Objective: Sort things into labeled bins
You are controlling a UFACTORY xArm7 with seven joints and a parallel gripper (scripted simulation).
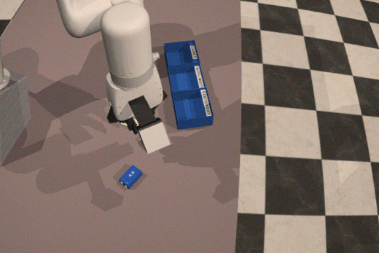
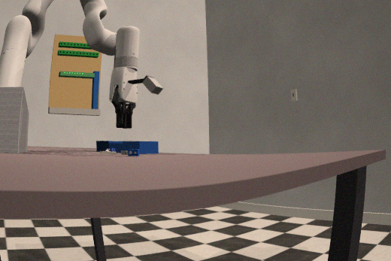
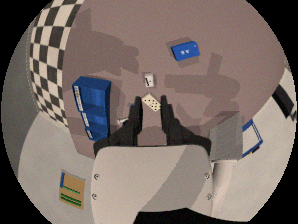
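My gripper (image 2: 124, 121) hangs well above the table, to the left of the bins, with its fingers partly open and nothing between them. In the wrist view the gripper (image 3: 150, 112) frames a white domino (image 3: 152, 102) that lies on the table below. A small white piece (image 3: 148, 80) lies just beyond the domino. A blue battery (image 1: 130, 176) lies further out toward the table's front, and it also shows in the wrist view (image 3: 184, 50). The row of three blue bins (image 1: 188, 84) stands to the right, labelled GAMES, NUTS AND BOLTS and STATIONERY. In the top view the arm hides the things beside the bins.
A grey block (image 1: 12, 114) stands at the table's left edge. The table's right edge (image 1: 240, 114) runs just beyond the bins. An orange board (image 2: 75, 74) with green strips hangs on the back wall.
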